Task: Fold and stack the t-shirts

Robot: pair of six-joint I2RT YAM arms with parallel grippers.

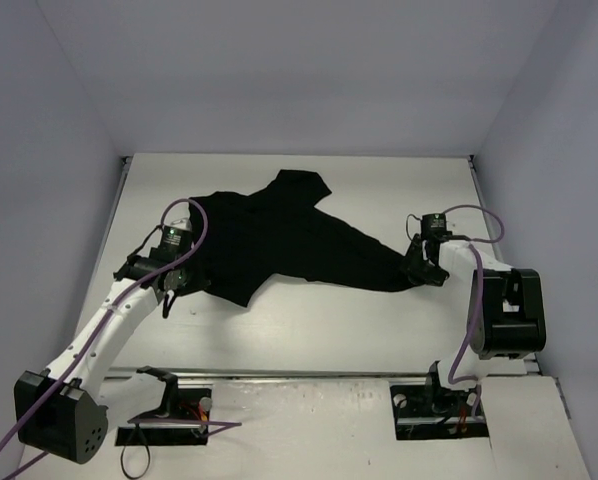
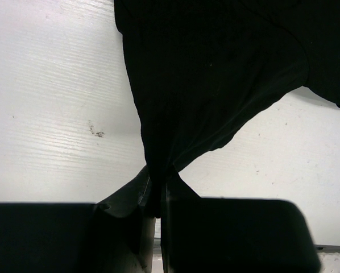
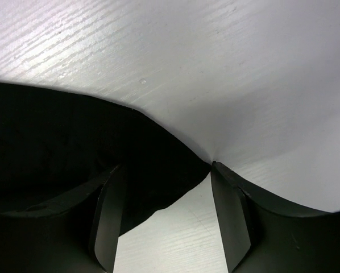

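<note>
My left gripper (image 2: 157, 193) is pinched tight on a bunched edge of the black t-shirt (image 1: 289, 240) — the cloth stretches rumpled across the white table (image 1: 319, 330) to my right gripper (image 3: 165, 170), whose jaws stand apart with the shirt's tip lying between them.

The white surface (image 1: 309, 330) before me is faintly grained, with a small dark smudge (image 2: 96, 132). One black shirt (image 1: 289, 240) lies on it, rumpled, stretching from 9 o'clock across the middle to a narrow tip at 3 o'clock.
</note>
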